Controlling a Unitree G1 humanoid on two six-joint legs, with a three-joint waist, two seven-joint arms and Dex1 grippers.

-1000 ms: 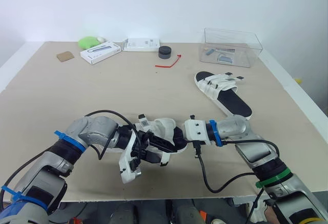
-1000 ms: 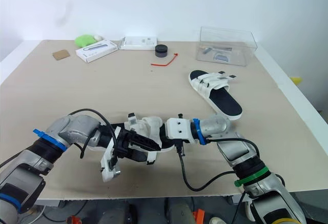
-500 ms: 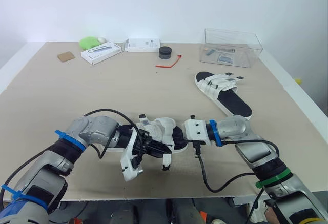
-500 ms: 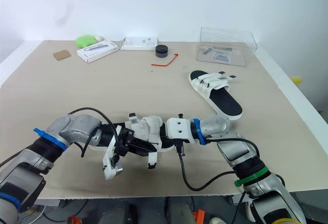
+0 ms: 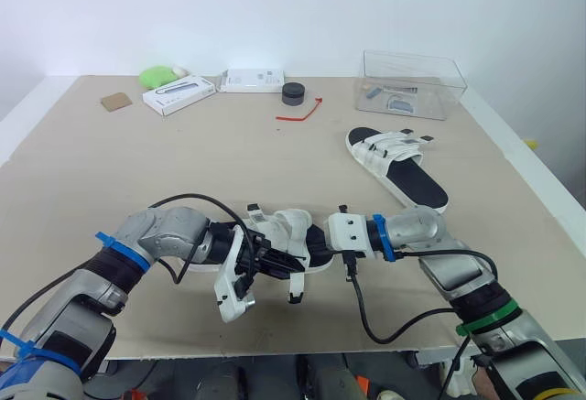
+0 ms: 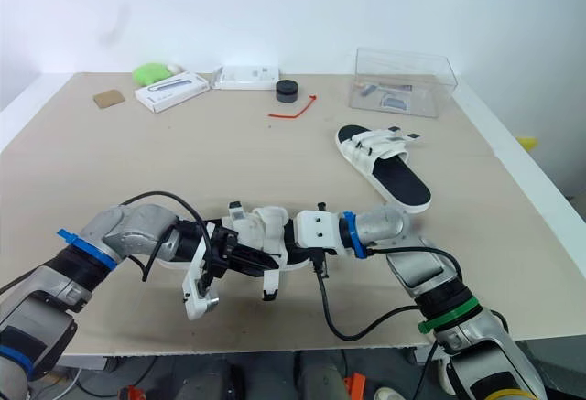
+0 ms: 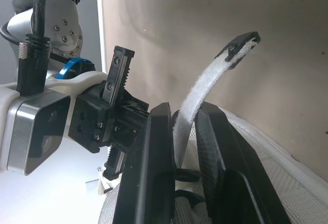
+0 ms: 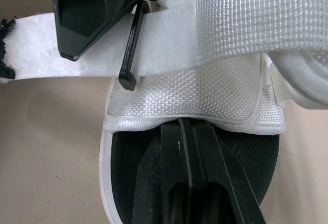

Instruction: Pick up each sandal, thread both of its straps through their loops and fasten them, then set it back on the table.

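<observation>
The near sandal, white with a black footbed, is held between my two grippers close to the table's front edge. My left gripper is shut on one of its white straps, whose black-tipped end hangs free. That strap runs through a black loop. My right gripper is shut, its fingers pressed together on the black footbed under the woven upper. The second sandal lies flat at the right of the table, apart from both grippers.
At the back right stands a clear plastic box. Along the back lie a black puck, a red tie, two white boxes, a green object and a brown square.
My left gripper has gone from open to shut on the strap and drawn it slightly toward the table's front edge. The right gripper has kept its place on the sandal.
</observation>
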